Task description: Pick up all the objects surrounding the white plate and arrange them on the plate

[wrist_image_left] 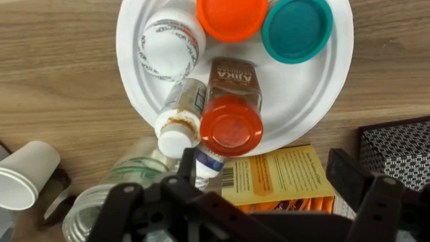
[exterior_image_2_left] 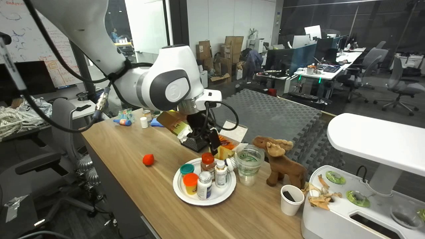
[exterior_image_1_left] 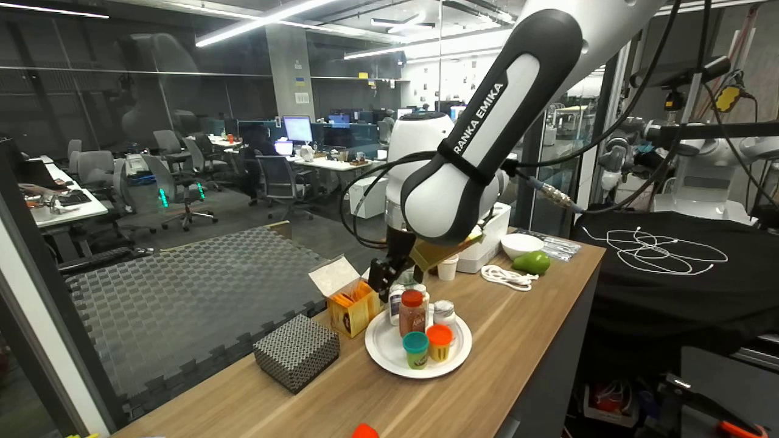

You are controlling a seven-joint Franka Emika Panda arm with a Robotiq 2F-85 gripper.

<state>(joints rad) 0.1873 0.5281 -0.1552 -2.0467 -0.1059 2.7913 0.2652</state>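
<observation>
In my wrist view, the top edge crops the white plate (wrist_image_left: pixel 299 101) and orange cup (wrist_image_left: pixel 231 16); the red-capped bottle (wrist_image_left: pixel 231 127) partly hides a white bottle (wrist_image_left: pixel 209 163) from me.

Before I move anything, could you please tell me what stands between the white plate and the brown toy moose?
A clear jar stands between the white plate and the brown toy moose, as seen in an exterior view.

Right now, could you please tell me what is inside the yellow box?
Orange packets show inside the open yellow box; its bottom is hidden, so anything beneath them cannot be seen.
</observation>
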